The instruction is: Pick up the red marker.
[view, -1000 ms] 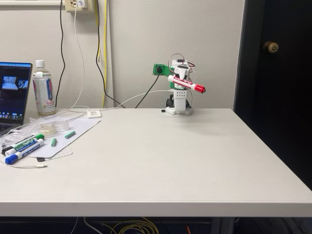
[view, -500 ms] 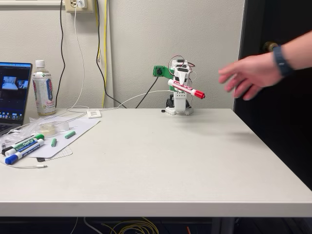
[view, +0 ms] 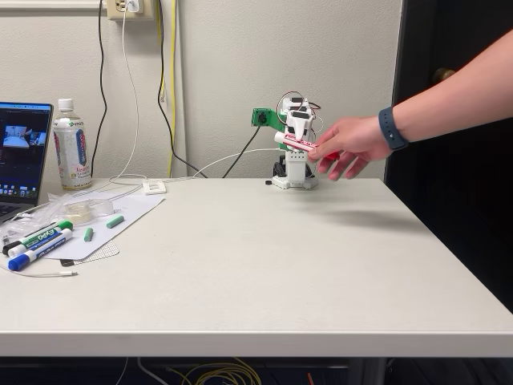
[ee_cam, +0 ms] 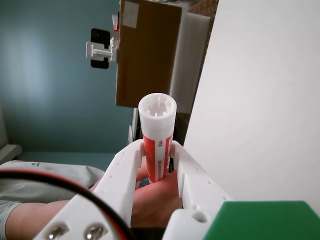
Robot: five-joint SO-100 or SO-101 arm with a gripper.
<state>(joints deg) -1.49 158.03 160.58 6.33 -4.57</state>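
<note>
The red marker (view: 295, 141) hangs above the table's far edge, crosswise in my gripper (view: 298, 138), which is shut on its white and red barrel. A person's hand (view: 349, 143) reaches in from the right and closes around the marker's red cap end, hiding the cap. In the wrist view the marker (ee_cam: 157, 127) points its white end at the camera from between my gripper's (ee_cam: 157, 150) two white fingers (ee_cam: 125, 172), and the person's hand (ee_cam: 150, 202) shows behind it.
In the fixed view, a green-capped marker (view: 46, 234) and a blue-capped marker (view: 36, 253) lie on a sheet at the table's left. A bottle (view: 72, 148) and a laptop (view: 20, 156) stand behind them. Cables hang down the wall. A dark door (view: 453, 88) is at the right.
The person's hand came in from the right and now grips the marker's cap end. My arm stays folded with the marker in its jaws, tilted slightly more.
</note>
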